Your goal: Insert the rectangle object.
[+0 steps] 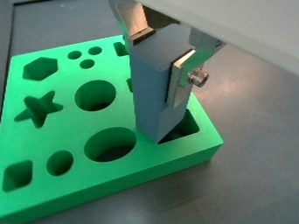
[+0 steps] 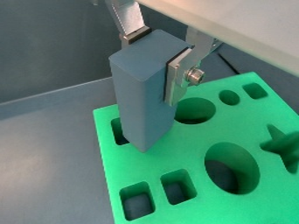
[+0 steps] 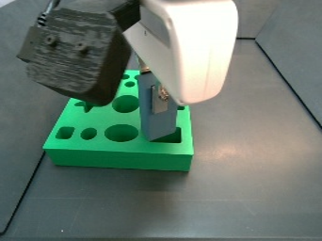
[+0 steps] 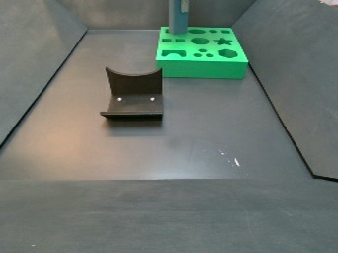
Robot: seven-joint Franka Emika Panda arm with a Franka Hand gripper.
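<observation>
My gripper [image 1: 162,57] is shut on the rectangle object [image 1: 156,87], a tall grey-blue block held upright; the hold also shows in a wrist view [image 2: 156,57]. The silver fingers [image 1: 184,77] clamp its upper end. The block [image 2: 142,96] stands over the green board [image 1: 70,131] with shaped holes. Its lower end is at the mouth of a rectangular slot [image 1: 184,131] near the board's corner; I cannot tell how deep it sits. Both side views show the block [image 3: 160,113] [image 4: 176,15] upright on the board [image 3: 120,151] [image 4: 201,54].
A dark fixture [image 4: 132,94] with a curved notch stands on the grey floor in front of the board. Other holes, a star [image 1: 38,107], circles and a hexagon, lie across the board. Dark walls enclose the floor.
</observation>
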